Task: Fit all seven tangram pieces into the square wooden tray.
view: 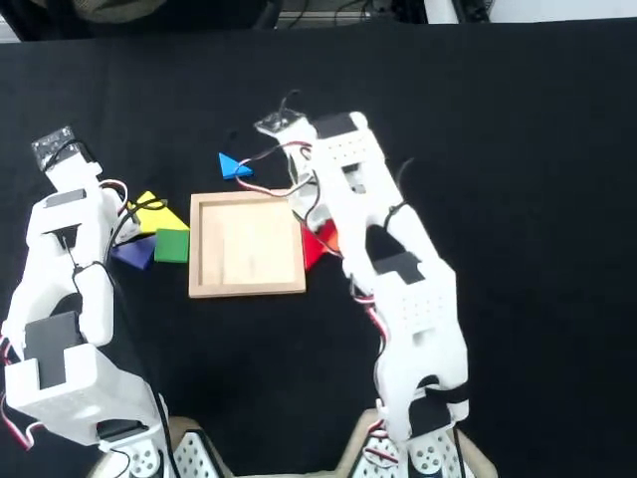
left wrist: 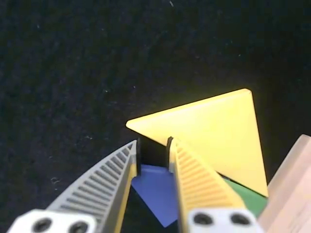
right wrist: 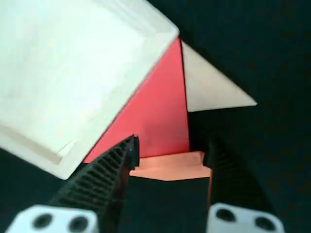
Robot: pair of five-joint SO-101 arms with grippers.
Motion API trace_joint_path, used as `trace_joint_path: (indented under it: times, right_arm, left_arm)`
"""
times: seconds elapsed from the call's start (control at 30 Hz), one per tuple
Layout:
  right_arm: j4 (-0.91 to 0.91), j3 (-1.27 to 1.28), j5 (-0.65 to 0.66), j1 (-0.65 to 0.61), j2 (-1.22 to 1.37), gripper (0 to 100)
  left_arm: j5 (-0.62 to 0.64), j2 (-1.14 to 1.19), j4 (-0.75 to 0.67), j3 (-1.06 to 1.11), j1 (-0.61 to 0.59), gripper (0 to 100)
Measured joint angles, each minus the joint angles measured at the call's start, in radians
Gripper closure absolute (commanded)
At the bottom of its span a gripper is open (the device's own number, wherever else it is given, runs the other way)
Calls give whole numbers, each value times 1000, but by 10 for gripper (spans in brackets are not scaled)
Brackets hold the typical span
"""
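Observation:
The square wooden tray (view: pixel 247 244) lies in the middle of the black table with nothing in it. Left of it lie a yellow triangle (view: pixel 154 211), a green square (view: pixel 171 245) and a dark blue piece (view: pixel 134 252). My left gripper (left wrist: pixel 153 144) hangs over the yellow triangle's (left wrist: pixel 214 131) edge and the dark blue piece (left wrist: pixel 155 191), its fingers a narrow gap apart and holding nothing. My right gripper (right wrist: pixel 170 145) stands open at the tray's right side over a red triangle (right wrist: pixel 155 121) and an orange piece (right wrist: pixel 170 167). A pale triangle (right wrist: pixel 209 82) lies beside them.
A small blue triangle (view: pixel 234 165) lies alone behind the tray's far left corner. The red triangle (view: pixel 316 245) rests against the tray's rim (right wrist: pixel 160 29). The right arm's body (view: pixel 388 259) covers the table just right of the tray.

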Motion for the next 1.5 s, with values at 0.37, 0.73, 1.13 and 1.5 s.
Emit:
trace_joint_path:
  times: [0.37,0.73,1.13,1.5]
  right_arm:
    - [32,-63,64,-37,106,772]
    - [169,-235,184,-37,212,771]
    - [187,-252,259,-48,218,772]
    - [187,-117,241,-203,84,774]
  left_arm:
    - [0,0,0,0,2,876]
    - [0,0,0,0,2,876]
    - [0,0,-26,2,2,876]
    - [0,2,-26,2,3,877]
